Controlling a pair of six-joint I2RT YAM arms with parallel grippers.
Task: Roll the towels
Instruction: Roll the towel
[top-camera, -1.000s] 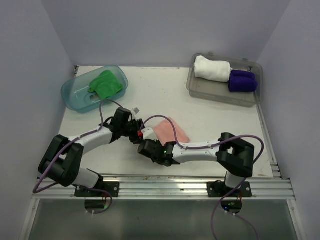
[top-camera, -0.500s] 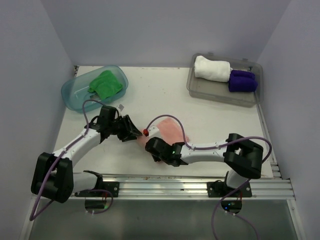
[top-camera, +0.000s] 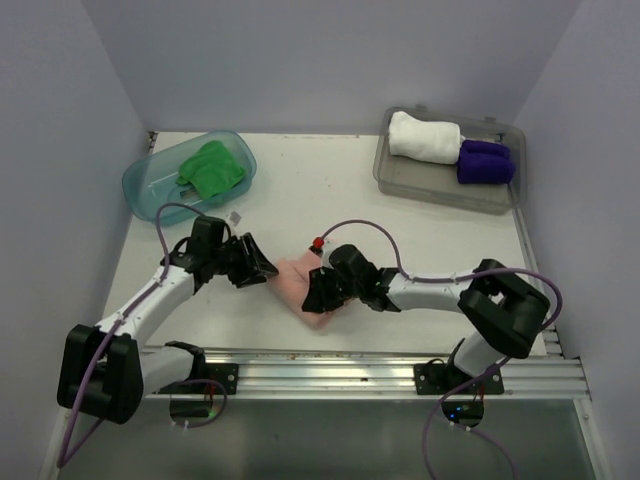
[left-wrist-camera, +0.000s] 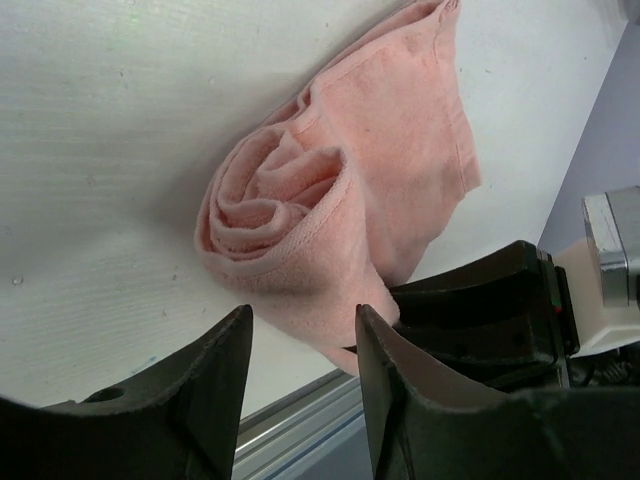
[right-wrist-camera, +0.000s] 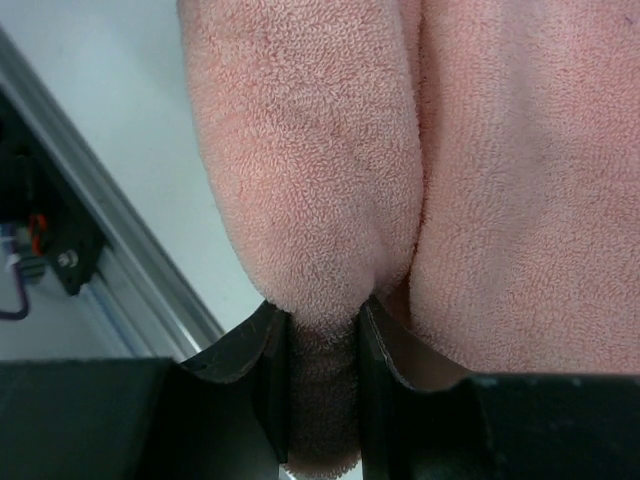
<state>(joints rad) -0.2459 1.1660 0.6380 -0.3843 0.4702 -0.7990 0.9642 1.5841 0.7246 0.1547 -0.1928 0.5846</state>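
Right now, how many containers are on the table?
2: a blue tub back left holding a green towel, and a clear bin back right holding rolled towels. None seem hidden.

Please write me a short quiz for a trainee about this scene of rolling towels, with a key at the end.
1. True or false: the right fingers are shut on the pink towel.
2. Where does the green towel lie? A. in the blue tub B. in the clear bin C. on the table
3. Fill in: beside the white roll in the clear bin lie ___ rolls.
Key: 1 true; 2 A; 3 purple rolls.
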